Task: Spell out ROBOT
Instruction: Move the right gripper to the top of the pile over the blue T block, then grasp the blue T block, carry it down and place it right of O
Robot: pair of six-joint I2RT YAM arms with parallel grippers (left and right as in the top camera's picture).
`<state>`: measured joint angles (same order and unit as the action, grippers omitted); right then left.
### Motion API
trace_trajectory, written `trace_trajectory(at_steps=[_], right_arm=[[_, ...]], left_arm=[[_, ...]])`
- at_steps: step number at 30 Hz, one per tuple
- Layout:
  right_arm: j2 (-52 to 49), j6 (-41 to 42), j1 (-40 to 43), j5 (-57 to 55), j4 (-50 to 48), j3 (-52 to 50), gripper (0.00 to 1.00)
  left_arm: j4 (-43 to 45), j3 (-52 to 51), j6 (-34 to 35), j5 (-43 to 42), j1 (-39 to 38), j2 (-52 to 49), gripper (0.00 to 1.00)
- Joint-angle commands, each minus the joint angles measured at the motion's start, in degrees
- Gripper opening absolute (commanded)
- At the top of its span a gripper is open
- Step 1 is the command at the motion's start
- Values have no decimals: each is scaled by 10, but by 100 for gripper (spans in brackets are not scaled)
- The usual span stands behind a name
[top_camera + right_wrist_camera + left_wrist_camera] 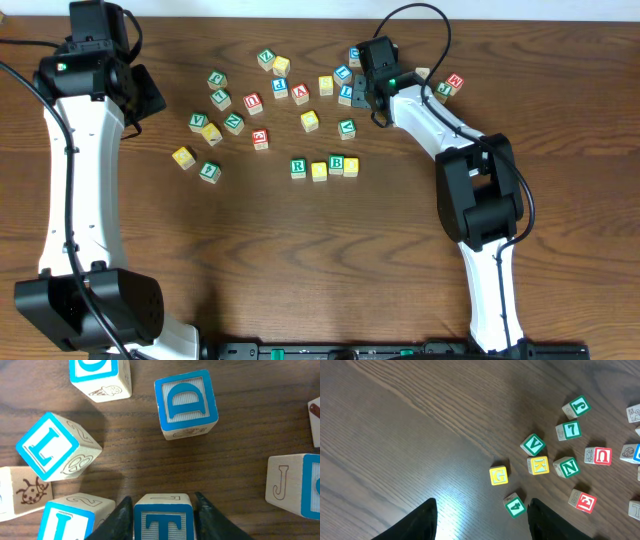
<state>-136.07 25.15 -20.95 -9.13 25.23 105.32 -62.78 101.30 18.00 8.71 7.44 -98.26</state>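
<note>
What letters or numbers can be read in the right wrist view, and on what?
"T": near block, in right tool
"D": top block
"I": left block
"J": right block, plain side
Edge letters cut off; small side marks unclear.

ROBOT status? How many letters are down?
Done: four blocks are lined up mid-table: green R, yellow block, green B, second yellow block. The yellow letters are unreadable from overhead.
In hand: the right end effector has its fingers against both sides of the blue T block, up among the loose blocks.
Remaining: place T at the row's end.
The left end effector is open, holding nothing.
</note>
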Motion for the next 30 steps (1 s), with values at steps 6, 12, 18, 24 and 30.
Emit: trace_trajectory(at_steps=[6,12,18,24,30], right_arm=[[4,7,0,-6,-1,8,25],[26,7,0,-6,24,8,22],[71,7,0,9,80,7,19],[104,8,-3,54,185,7,19],[99,16,-17,59,294,-2,17]], left_arm=[[-1,2,1,-3,1,-8,57],[-1,2,1,-3,1,-8,57],[-1,2,1,-3,1,-8,57],[-1,2,1,-3,1,-8,57],[-1,2,1,-3,1,-8,57]])
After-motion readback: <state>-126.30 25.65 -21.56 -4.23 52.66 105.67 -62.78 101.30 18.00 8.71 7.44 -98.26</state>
